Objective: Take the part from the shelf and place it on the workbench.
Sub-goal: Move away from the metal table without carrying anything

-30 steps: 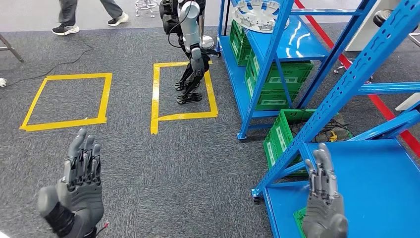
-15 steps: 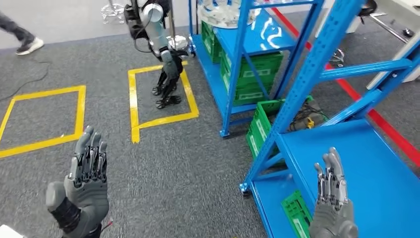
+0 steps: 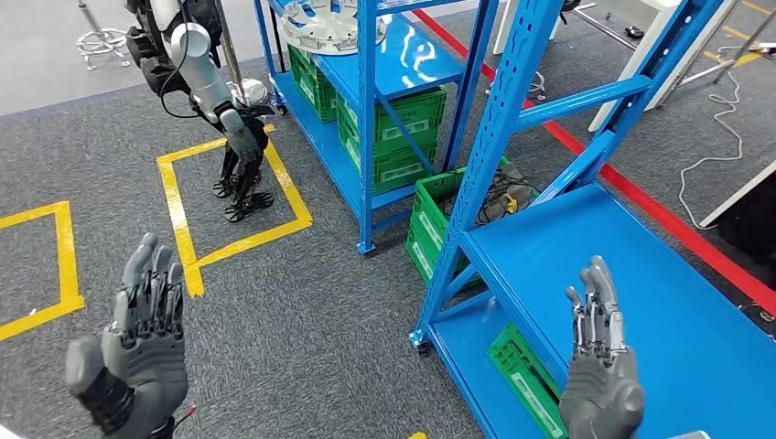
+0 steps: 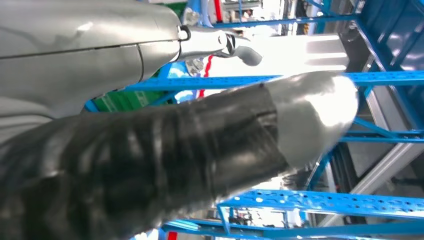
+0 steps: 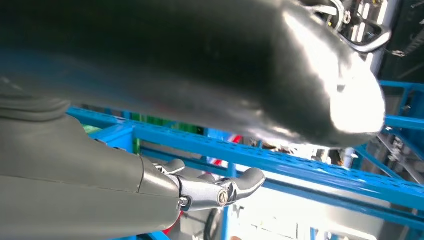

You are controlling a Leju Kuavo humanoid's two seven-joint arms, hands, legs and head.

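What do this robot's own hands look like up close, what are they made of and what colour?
Both the left hand and right hand are grey: a smooth, rounded matte shell over palm and thick thumb, with slimmer, darker fingers built from visible metal links. The right wrist view shows a bright silver metal linkage emerging from the grey cover.

We hold both hands up, fingers straight and apart, nothing in either. Our left hand point(image 3: 137, 343) is over grey carpet; beyond its fingertips lies a yellow tape square point(image 3: 233, 206) with another robot point(image 3: 206, 87) standing in it. Our right hand point(image 3: 599, 366) is over the near blue shelf point(image 3: 604, 265); a green crate point(image 3: 522, 375) sits just beside its fingers, on the lower level. Well beyond the fingertips of both hands, a round white part point(image 3: 320, 26) rests on the far blue rack point(image 3: 366, 119), above stacked green crates point(image 3: 389, 137).
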